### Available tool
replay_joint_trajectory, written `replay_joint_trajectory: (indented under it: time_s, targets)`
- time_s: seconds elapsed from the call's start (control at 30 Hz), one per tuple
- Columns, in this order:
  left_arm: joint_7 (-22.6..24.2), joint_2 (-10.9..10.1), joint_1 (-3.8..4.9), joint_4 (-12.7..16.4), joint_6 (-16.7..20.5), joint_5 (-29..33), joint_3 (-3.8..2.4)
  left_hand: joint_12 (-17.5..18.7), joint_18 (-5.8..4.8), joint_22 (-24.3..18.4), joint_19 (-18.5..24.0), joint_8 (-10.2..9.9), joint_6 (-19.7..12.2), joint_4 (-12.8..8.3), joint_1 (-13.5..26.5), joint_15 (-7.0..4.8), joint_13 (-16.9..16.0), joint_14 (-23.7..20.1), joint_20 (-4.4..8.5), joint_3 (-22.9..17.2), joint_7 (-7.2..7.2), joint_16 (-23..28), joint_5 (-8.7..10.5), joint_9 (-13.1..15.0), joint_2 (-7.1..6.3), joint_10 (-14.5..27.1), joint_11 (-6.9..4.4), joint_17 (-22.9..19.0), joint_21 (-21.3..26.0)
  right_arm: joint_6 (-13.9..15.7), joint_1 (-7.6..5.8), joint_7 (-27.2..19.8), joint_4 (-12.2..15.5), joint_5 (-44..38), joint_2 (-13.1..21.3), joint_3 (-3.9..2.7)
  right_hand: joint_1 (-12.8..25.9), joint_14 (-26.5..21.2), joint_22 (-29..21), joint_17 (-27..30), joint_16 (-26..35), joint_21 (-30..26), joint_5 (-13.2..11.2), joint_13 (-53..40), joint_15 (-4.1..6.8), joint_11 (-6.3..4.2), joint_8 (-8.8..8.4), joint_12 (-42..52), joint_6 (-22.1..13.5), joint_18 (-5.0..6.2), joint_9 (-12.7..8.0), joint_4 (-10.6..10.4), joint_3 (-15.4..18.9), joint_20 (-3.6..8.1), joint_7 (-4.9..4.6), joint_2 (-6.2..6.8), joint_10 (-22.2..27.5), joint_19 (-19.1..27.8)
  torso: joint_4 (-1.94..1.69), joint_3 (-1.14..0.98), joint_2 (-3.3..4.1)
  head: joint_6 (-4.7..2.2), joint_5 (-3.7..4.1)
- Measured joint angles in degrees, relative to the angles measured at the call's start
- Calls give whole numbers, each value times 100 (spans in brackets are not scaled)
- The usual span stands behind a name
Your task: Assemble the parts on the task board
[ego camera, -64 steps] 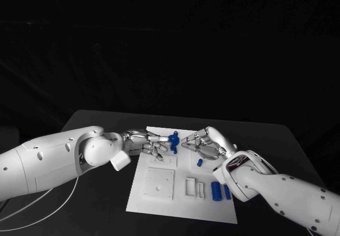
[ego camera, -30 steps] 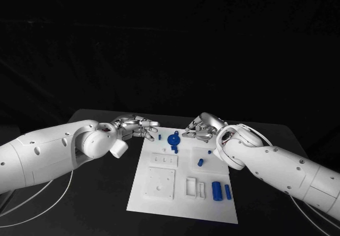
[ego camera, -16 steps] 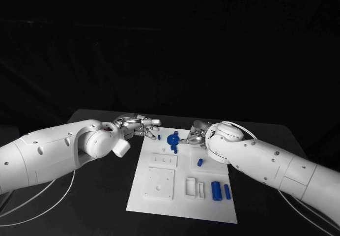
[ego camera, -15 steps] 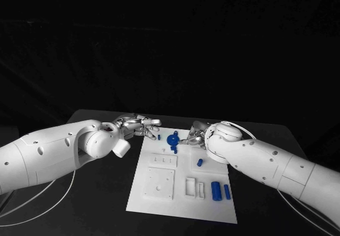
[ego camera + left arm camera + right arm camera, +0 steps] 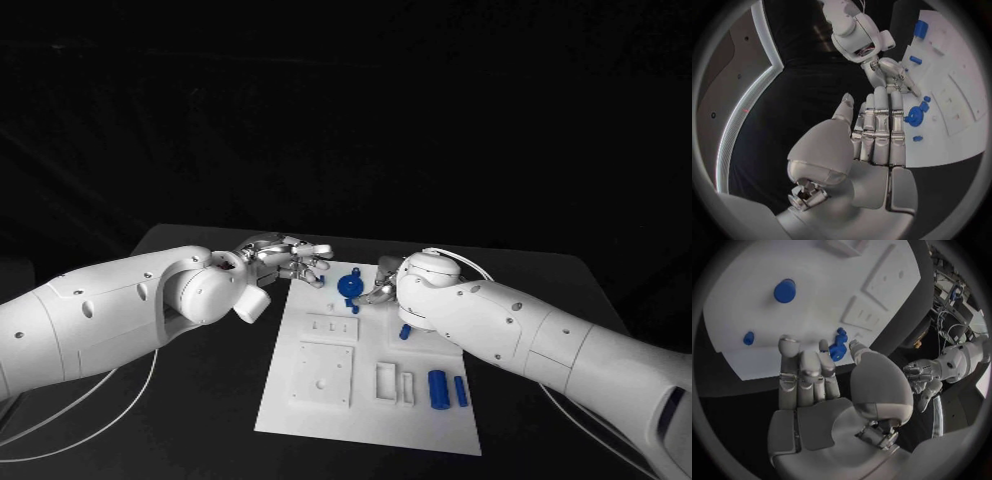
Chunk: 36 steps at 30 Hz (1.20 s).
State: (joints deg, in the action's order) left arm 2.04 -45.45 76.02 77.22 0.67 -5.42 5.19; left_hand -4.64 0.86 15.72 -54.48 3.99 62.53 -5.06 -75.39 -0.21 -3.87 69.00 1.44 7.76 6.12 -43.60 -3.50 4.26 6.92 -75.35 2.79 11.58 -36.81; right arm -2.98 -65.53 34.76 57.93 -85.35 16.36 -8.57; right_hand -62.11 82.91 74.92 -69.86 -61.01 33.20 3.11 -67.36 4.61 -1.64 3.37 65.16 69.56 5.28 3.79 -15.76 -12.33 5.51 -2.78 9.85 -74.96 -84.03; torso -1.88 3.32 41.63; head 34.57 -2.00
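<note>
no readable text, no labels, no brand marks, no numbers or signs on anything

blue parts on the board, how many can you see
6: round-headed part at the far end, small part beside it, another by my left fingertips, short part mid-board, thick cylinder and thin cylinder near the front edge. More may be hidden.
</note>
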Motion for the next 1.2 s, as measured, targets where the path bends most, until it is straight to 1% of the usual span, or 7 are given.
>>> replay_joint_trajectory:
  time_s: [0.27, 0.37, 0.4, 0.53, 0.63, 0.73, 1.2]
  targets:
    - [-17, 34, 0, 10, 0, -2, 1, 0, 0, -8, 0, 0, -2, 41, -21, 0, 0, 0, 0, -2, 2, 16, 0, 0, -24, 0, 0, 0, 12, 37, -18, 14, -224, -50, -149, 8, -6, 0, 0, 0, 16, 0, 0, -23, 0, 0, 0, -22, -49, 0, 0, -17, -48, 0, -49, -6, 0, 0, -9, 10, 5, 12, 11]
    - [-25, 44, 0, 14, -1, -3, 2, 0, 0, -15, 0, 0, -20, 67, 0, 0, 0, 0, 0, -2, 20, 16, 0, 0, -45, 0, 0, 0, 12, 105, -19, -8, -239, -32, -137, 10, -253, 0, 0, -12, 16, 0, 8, -62, 0, 0, 0, 7, -56, 0, -1, 188, -282, 0, -55, -220, 0, 0, -11, 8, 7, 16, -9]
    - [-28, 45, 0, 14, -1, -3, 2, 0, 0, -15, 0, 0, -20, 67, 0, 0, 0, 0, 0, -2, 20, 16, 0, 0, -45, 0, 0, 0, 12, 131, -19, -24, -232, -12, -126, 11, -584, 1, -1, -22, 16, 22, 347, -85, 1, 0, 0, 36, -99, 0, -1, 509, -542, 0, -51, -369, 1, 0, -10, 4, 7, 19, -16]
    - [-38, 42, 0, 15, -1, -4, 2, 0, 0, -15, 0, 0, -20, 67, 0, 0, 0, 0, 0, -2, 20, 16, 0, 0, -45, 0, 0, 0, 12, 277, -22, -243, -74, 195, 19, 11, -893, 32, -1, -75, -42, 132, 2447, -191, -10, 63, 0, 117, -508, 0, -5, 1858, -1772, 6, -214, -409, 23, 6, -4, -3, 8, 31, -52]
    - [-43, 35, 0, 15, -1, -4, 2, 0, 0, -21, 0, 0, -20, 86, 0, 0, 0, 0, 0, -21, 20, 16, 0, 0, -45, 21, 21, 0, 12, 375, -22, -461, 29, 336, 96, 11, -251, 18, -1, -117, -67, 225, 2724, -228, 4, 28, 0, 155, -814, 0, -10, 2459, -2938, 53, -214, -515, -8, 8, 4, -9, 9, 36, -81]
    - [-49, 30, 1, 15, -1, -5, 2, 0, 0, -21, 1, 0, -20, 86, 0, 0, 0, 0, 0, -21, 20, 16, 0, 0, -45, 21, 21, 0, 12, 442, -23, -739, 142, 443, 172, 11, 94, 36, -1, -150, -99, 317, 2862, -260, 112, -140, 0, 155, -1133, 0, -16, 2798, -3572, 130, -78, -637, -44, 0, 7, -13, 9, 41, -96]
    - [-74, 34, 1, 5, -6, -6, 3, 0, 0, -20, -20, 0, -20, 86, 0, 0, 0, -1, -20, -21, 20, 16, 0, 0, -44, 21, 21, -1, 12, -33, -23, -1630, 329, 364, 306, 12, 157, 96, -1, -274, -223, 702, 3627, -323, 204, -304, -70, 207, -3689, -90, -116, 3167, -3573, 239, 344, -644, -176, 10, 15, -17, 9, 60, -145]
